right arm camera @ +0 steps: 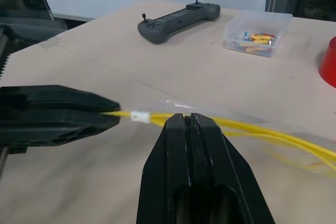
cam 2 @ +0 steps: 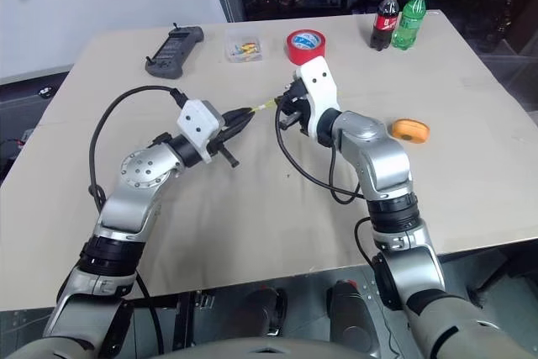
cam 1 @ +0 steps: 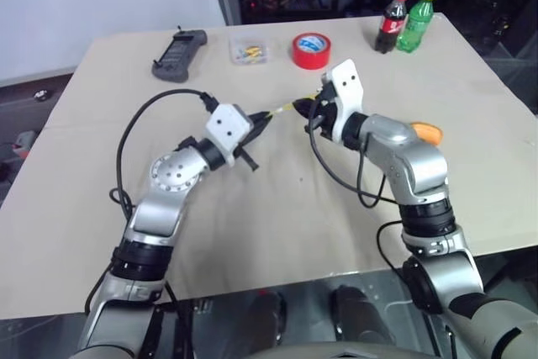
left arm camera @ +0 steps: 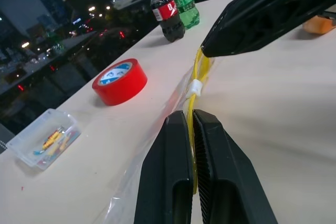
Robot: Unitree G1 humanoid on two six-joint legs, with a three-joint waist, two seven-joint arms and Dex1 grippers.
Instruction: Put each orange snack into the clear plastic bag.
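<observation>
The clear plastic bag (left arm camera: 157, 145) is suspended above the worktop (cam 1: 277, 233) between the two arms, gripped along its yellow strip (right arm camera: 252, 127). The left gripper (cam 1: 262, 122) is clenched on one end of the strip, and the right gripper (cam 1: 304, 107) is clenched on the same strip just beside it, so both pinch points sit close together near the white slider (left arm camera: 196, 86). The strip's long axis runs roughly level from one gripper to the other, across the space in front of the robot; the film of the bag hangs below it and is hard to make out in the head views. An orange snack (cam 2: 410, 130) lies on the worktop to the right of the right forearm, well apart from the bag and on the side away from the left arm. The right arm is clearly the nearer of the two to that snack. Judged from this layout, the bag mouth has to be parted before loading, and the right gripper would have to let go of the strip to reach the snack while the left keeps the bag up.
</observation>
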